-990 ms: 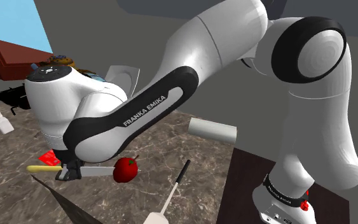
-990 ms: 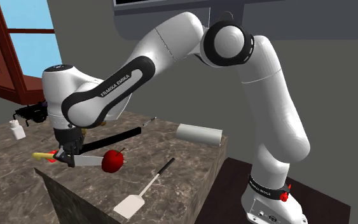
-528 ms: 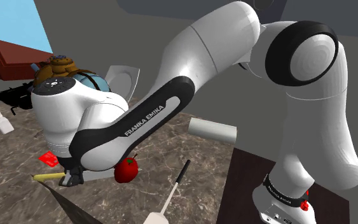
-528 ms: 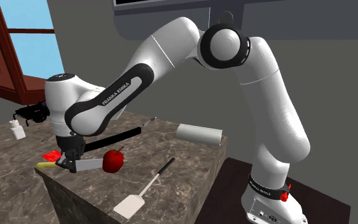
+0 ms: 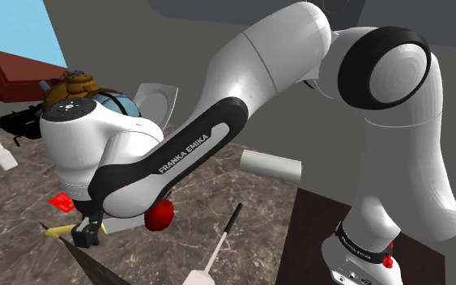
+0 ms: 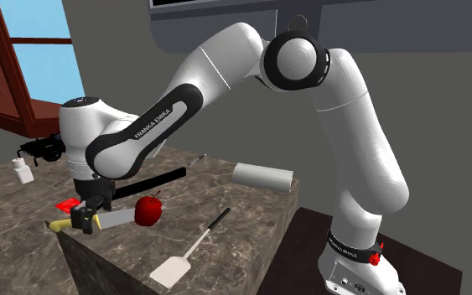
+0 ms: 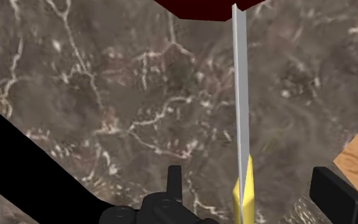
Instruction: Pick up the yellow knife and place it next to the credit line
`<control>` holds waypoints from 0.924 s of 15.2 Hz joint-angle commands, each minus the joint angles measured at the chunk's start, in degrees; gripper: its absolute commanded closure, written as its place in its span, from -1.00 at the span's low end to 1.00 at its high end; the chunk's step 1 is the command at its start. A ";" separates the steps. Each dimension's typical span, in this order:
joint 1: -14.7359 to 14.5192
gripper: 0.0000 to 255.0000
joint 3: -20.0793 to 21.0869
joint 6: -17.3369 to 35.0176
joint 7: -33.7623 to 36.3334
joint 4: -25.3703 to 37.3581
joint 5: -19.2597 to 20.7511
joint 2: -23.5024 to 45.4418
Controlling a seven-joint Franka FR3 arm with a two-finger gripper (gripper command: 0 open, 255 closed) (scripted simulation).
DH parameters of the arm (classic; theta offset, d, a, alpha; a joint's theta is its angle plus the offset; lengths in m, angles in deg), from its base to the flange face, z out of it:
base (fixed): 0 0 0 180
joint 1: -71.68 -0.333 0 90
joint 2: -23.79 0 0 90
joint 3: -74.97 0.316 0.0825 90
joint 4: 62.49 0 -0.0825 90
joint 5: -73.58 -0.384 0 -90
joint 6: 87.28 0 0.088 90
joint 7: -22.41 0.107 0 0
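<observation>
The yellow-handled knife (image 6: 112, 219) lies along the front edge of the dark marble counter (image 6: 234, 205), its grey blade pointing at a red apple (image 6: 148, 209). Its handle end (image 5: 58, 231) sticks out past my gripper. A small red card (image 6: 66, 204) lies flat just behind the knife, also seen as the red card (image 5: 62, 202). My gripper (image 6: 85, 219) is down at the counter, straddling the knife where handle meets blade. In the wrist view the gripper (image 7: 250, 184) is open: the knife (image 7: 240, 95) runs between the fingers (image 7: 174, 181), nearer one of them, and neither touches it.
A white-bladed spatula (image 6: 196, 247) lies near the front corner, and a long black tool (image 6: 154, 180) lies behind the apple. A white cylinder (image 6: 261, 177) rests at the counter's far side. A small white shaker (image 6: 23, 172) stands at the other end. The counter's edge drops off just beside the knife.
The gripper came down toward the counter's front edge with the knife, then its fingers opened and let the knife go; the knife now rests beside the red card.
</observation>
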 commanded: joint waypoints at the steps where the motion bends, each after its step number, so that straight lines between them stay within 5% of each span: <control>1: 0.00 -1.00 0.00 0.00 0.00 0.00 0.00 0.00; 6: 0.54 -1.00 1.13 -4.88 -1.15 0.34 -1.92 -4.71; 14: 0.53 -1.00 1.13 -4.88 -1.15 0.34 -1.92 -4.71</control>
